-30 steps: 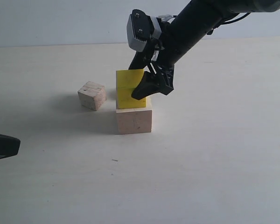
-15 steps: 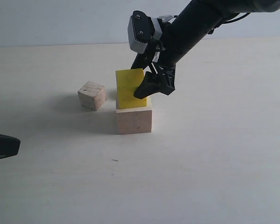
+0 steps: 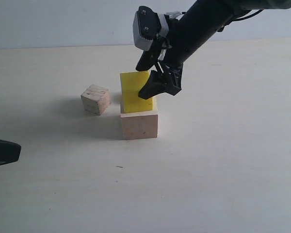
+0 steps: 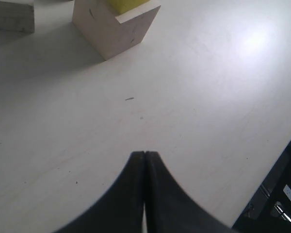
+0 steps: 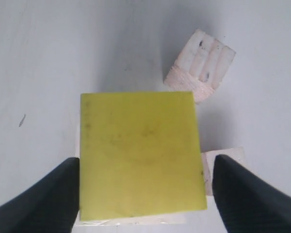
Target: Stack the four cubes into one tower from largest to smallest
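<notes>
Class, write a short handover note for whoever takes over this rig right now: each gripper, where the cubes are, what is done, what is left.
Left gripper: jaws shut, empty, away from the cubes.
Right gripper: jaws open either side of the yellow cube.
It sits on the pale largest cube.
One small wooden cube lies on the table beside the stack; a pale corner by the stack may be the fourth, mostly hidden.
Done: two levels. Left: stack both small cubes, larger first.
</notes>
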Controlling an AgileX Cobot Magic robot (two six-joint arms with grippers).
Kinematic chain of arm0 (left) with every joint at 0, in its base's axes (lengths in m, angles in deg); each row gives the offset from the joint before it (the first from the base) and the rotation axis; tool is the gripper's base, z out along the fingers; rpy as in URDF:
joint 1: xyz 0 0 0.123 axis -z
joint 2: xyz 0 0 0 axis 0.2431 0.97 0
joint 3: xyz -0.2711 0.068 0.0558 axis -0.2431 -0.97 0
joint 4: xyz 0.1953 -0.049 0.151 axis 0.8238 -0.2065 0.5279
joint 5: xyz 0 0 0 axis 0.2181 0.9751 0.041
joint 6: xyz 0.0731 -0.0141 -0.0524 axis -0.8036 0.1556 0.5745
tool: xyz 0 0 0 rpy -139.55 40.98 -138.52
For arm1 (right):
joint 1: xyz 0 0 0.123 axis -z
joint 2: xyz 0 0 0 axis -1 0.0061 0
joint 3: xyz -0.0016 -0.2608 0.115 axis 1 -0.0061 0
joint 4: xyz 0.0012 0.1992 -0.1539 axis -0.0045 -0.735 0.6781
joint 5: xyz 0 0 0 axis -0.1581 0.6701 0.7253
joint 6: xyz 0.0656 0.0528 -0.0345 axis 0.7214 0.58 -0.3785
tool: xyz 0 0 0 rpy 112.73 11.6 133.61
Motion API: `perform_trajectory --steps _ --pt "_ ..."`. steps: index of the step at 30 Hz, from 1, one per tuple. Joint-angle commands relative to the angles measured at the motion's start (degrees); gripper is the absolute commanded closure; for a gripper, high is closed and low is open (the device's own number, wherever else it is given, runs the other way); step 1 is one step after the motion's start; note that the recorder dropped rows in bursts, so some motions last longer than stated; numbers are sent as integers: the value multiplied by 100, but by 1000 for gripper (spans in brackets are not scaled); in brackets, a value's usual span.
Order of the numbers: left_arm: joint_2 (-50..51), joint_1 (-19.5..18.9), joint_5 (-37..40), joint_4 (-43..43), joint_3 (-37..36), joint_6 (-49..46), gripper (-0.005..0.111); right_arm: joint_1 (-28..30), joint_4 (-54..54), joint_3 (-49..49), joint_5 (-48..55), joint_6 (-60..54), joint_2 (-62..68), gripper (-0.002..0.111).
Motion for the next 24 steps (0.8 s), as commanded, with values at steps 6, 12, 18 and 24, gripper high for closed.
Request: perform_trajectory --steps 6,12,18,24 --pt "9 35 15 -49 33 -14 107 5 -71 -15 48 315 -663 38" --pt "9 35 -24 -248 33 -14 107 5 -71 -15 2 1642 -1319 68" --pt "9 35 -114 -963 33 -14 107 5 9 -15 -193 3343 -2025 108" --pt "9 35 -114 -1098 33 -14 107 16 1369 -441 -509 5917 -2462 108"
